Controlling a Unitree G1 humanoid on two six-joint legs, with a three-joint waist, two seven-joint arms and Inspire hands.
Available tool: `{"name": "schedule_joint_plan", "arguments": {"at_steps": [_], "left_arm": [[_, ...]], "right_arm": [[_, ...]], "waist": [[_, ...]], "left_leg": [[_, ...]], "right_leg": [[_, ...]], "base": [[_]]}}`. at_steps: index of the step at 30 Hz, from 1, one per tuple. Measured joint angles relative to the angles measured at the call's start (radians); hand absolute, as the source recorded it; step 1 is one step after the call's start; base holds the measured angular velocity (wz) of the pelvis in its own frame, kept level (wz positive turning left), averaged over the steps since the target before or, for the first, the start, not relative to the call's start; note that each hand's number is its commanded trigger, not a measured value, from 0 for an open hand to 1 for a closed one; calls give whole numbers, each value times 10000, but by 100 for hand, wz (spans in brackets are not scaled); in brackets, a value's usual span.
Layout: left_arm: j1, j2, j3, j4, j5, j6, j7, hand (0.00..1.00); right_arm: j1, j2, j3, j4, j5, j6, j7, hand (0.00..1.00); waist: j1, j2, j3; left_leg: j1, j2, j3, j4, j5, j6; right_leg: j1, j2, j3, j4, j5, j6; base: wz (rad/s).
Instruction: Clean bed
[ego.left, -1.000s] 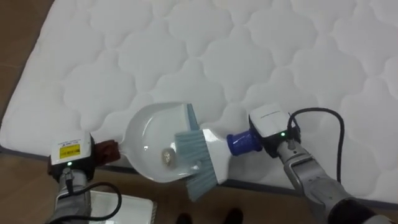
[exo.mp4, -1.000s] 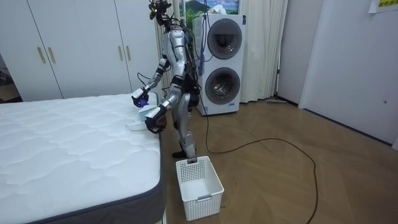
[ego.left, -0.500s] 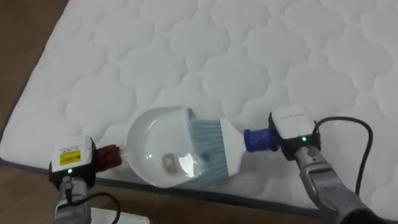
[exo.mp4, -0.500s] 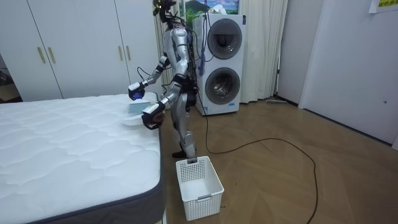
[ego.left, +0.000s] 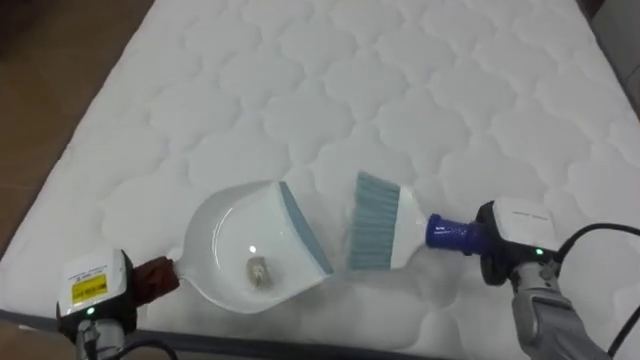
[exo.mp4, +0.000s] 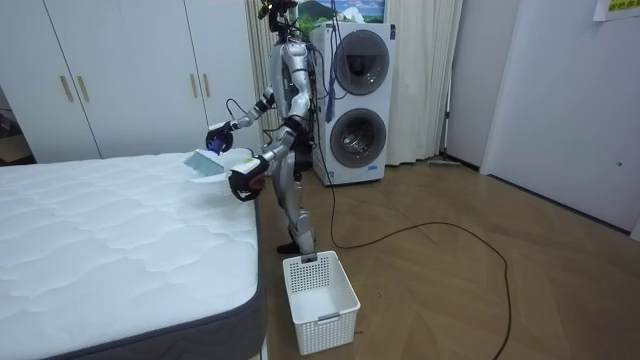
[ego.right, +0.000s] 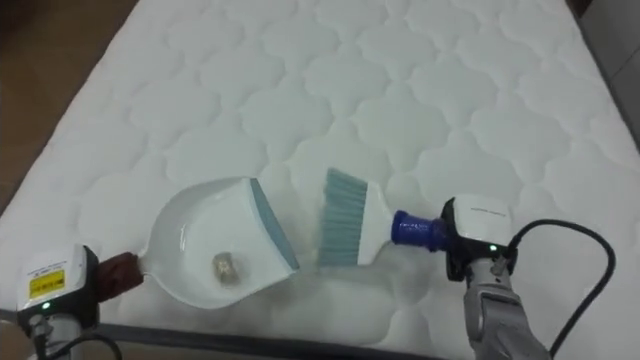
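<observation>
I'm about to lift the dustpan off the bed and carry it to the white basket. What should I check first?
1. The scrap lies inside the dustpan: ok.
2. The brush is clear of the dustpan's lip, with a gap between them: ok.
3. The left hand meets the brown handle; firmness of hold: cannot tell.
4. The right hand meets the blue handle of the brush; hold: cannot tell.
5. The basket stands open on the floor by the robot's feet: ok.
6. The mattress around the tools shows no other scraps: ok.
</observation>
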Motion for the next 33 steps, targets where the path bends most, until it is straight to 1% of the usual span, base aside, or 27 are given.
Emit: {"name": "schedule_joint_plan", "arguments": {"at_steps": [1, 3, 7, 10, 13, 14, 15, 16, 17, 20, 21, 23, 24, 26, 27, 29, 31, 33], "left_arm": [[72, -14, 43, -68, -1, -2, -3, 100], [272, -153, 332, -116, -11, -50, -10, 100], [392, -195, 624, -116, -29, -67, -26, 100], [480, -218, 818, -270, -60, -69, -95, 100], [541, -269, 944, -715, 18, -36, -376, 100], [511, -321, 1023, -886, 27, -28, -426, 100], [505, -322, 1030, -1045, 27, -22, -430, 100], [522, -323, 1029, -1103, 21, -16, -433, 100], [561, -323, 1028, -1125, -27, 0, -446, 100], [551, -322, 1033, -1125, -38, 96, -460, 100], [554, -323, 1033, -1123, -38, 90, -460, 100], [546, -323, 1104, -1130, -28, 9, -445, 100], [546, -323, 1165, -1157, -25, -52, -427, 100], [550, -323, 1190, -1287, -21, -58, -417, 100], [550, -324, 1191, -1336, -20, -65, -378, 100], [549, -324, 1191, -1346, -26, -64, -372, 100], [549, -324, 1223, -1406, -27, -84, -368, 100], [690, -364, 1416, -1623, -30, -110, -357, 100]], "right_arm": [[1, 10, -49, 0, 78, -2, 0, 0], [2, 49, -101, 0, 542, 0, -1, 0], [-10, 139, -137, 0, 809, -10, -12, 0], [-9, 146, -250, -5, 1285, 15, -12, 0], [-5, 152, -336, 33, 1643, 32, -27, 0], [-5, 174, -455, 34, 1797, 11, -109, 0], [4, 202, -528, 45, 2026, 22, -235, 0], [15, 204, -546, 45, 2119, 24, -279, 0], [19, 206, -549, 44, 2302, 24, -395, 0], [34, 213, -650, 56, 2743, 20, -662, 0], [39, 214, -685, 54, 3029, 17, -766, 0], [41, 214, -706, 55, 3153, 9, -894, 0], [41, 212, -715, 54, 3256, -3, -941, 0], [41, 211, -721, 49, 3531, -8, -997, 0], [41, 208, -717, -8, 3620, -8, -998, 0], [42, 214, -670, -76, 3868, -15, -999, 0], [40, 217, -683, -137, 4246, -14, -999, 0], [42, 254, -683, -335, 4673, -2, -995, 0]], "waist": [[2, 27, 1], [85, 108, 10], [103, 133, 24], [76, 138, 29], [34, 125, 33], [-98, 122, 39], [-219, 75, 70], [-217, 40, 83], [-224, 13, 95], [-304, 12, 100], [-277, 24, 103], [-275, 63, 100], [-260, 81, 97], [-218, 87, 93], [-95, 94, 88], [37, 126, 80], [67, 136, 67], [112, 129, 66]], "left_leg": [[5, 0, -15, 7, 0, 0], [90, 13, -25, 10, 2, -7], [74, 48, -219, 148, -41, -71], [-74, 10, -450, 187, -44, -76], [-400, 38, -404, 583, -54, -77], [-620, 176, 151, 759, -60, -57], [-769, 389, 989, 896, -44, -18], [-771, 449, 1268, 910, -40, -12], [-804, 480, 1388, 969, -47, -6], [-926, 435, 939, 1033, -41, -22], [-911, 389, 770, 1033, -32, -38], [-899, 367, 735, 1013, -27, -44], [-897, 322, 639, 1009, -27, -44], [-841, 270, 625, 931, -24, -43], [-761, 227, 599, 843, -14, -50], [-696, 154, 533, 766, -11, -52], [-665, 74, 376, 700, -7, -46], [-479, 1, 319, 526, 11, -39]], "right_leg": [[17, -1, -16, -1, 0, 0], [150, 29, -25, -83, 0, -1], [286, 93, -52, -125, -5, -9], [287, 44, -272, -126, -64, -16], [293, -122, -700, 77, -302, 26], [312, -228, -1055, 162, -425, 50], [324, -380, -1399, 290, -598, 75], [326, -457, -1515, 398, -698, 95], [406, -553, -1778, 503, -842, 126], [760, -585, -2508, 361, -973, 194], [930, -589, -2729, 340, -1019, 227], [1155, -534, -2894, 193, -1045, 273], [1250, -527, -2833, 172, -1085, 310], [1371, -518, -2829, 109, -1129, 373], [1419, -508, -2837, 16, -1138, 390], [1499, -546, -2871, 26, -1159, 436], [1551, -578, -2817, 66, -1165, 455], [1618, -591, -2668, 72, -1164, 463]], "base": [[7], [2], [12], [28], [52], [91], [93], [80], [67], [71], [64], [63], [64], [42], [21], [15], [25], [12]]}}
